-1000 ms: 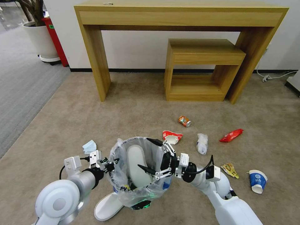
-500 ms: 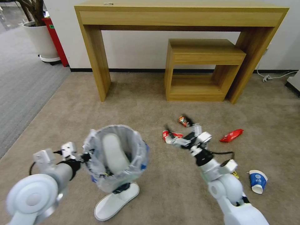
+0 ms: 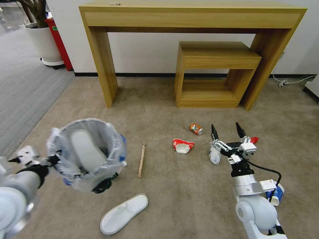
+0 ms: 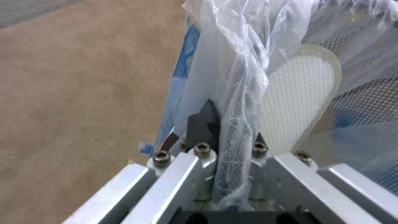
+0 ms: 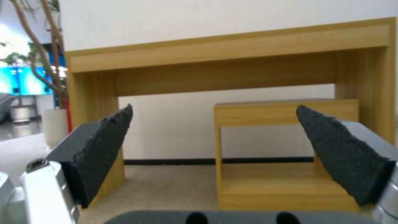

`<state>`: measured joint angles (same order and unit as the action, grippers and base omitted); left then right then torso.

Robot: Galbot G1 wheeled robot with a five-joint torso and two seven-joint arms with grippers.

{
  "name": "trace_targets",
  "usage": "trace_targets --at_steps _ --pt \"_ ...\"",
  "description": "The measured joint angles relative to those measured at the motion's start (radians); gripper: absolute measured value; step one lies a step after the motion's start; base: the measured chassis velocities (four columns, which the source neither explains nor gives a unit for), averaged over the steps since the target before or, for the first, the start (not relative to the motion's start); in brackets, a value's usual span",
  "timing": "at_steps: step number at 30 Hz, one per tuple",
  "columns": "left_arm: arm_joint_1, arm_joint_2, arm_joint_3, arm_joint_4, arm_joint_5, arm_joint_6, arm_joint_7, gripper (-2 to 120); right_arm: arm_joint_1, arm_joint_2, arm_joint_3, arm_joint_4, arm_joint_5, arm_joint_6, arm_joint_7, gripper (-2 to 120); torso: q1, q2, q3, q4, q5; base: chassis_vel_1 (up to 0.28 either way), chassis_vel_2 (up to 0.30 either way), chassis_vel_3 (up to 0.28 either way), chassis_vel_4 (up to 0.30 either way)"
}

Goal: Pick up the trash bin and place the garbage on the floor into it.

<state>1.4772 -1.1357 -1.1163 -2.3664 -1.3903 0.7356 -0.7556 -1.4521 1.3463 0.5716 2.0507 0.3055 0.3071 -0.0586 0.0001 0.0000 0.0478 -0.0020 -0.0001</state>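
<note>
A tall wooden table (image 3: 192,16) stands at twelve o'clock against the wall, with a smaller wooden shelf unit (image 3: 212,74) under it. The beige floor (image 3: 159,109) spreads below. The trash bin (image 3: 88,154), bag-lined with a white slipper (image 3: 84,149) upright inside, hangs tilted above the floor at eight o'clock; the left gripper (image 4: 226,124) is clamped on its rim and bag. A second slipper (image 3: 123,213) lies at six o'clock. The right gripper (image 3: 226,130), at four o'clock, has its fingers spread wide and holds nothing, above a crumpled white cup (image 3: 214,156). A wooden stick (image 3: 141,160) lies at centre, beside a red-and-white crushed cup (image 3: 182,145). An orange can (image 3: 196,128) sits just beyond.
</note>
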Motion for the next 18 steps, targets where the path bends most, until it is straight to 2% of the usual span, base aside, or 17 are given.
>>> trace_targets --at_steps 2,9,13,18 --pt "0.006 0.002 -0.04 0.009 -0.01 0.0 0.001 1 -0.006 0.011 -0.009 0.0 -0.009 0.007 0.007 100 0.0 0.0 0.0 0.0 0.0 0.0 0.0 0.0 0.0" --pt "0.012 0.005 -0.072 0.021 -0.027 0.0 0.003 1 -0.007 0.025 -0.029 -0.015 -0.019 0.018 0.008 100 0.0 0.0 0.0 0.0 0.0001 0.0 0.0 0.0 0.0" --pt "0.011 0.003 -0.073 0.022 -0.028 0.0 0.004 1 -0.004 0.025 -0.033 -0.023 -0.019 0.023 0.007 100 0.0 0.0 0.0 0.0 0.0003 0.084 0.063 -0.087 -0.068" --pt "0.004 0.0 -0.067 0.022 -0.026 0.0 0.004 1 -0.004 0.021 -0.033 -0.021 -0.012 0.026 0.006 100 0.0 0.0 0.0 0.0 0.0002 0.184 0.148 -0.161 -0.162"
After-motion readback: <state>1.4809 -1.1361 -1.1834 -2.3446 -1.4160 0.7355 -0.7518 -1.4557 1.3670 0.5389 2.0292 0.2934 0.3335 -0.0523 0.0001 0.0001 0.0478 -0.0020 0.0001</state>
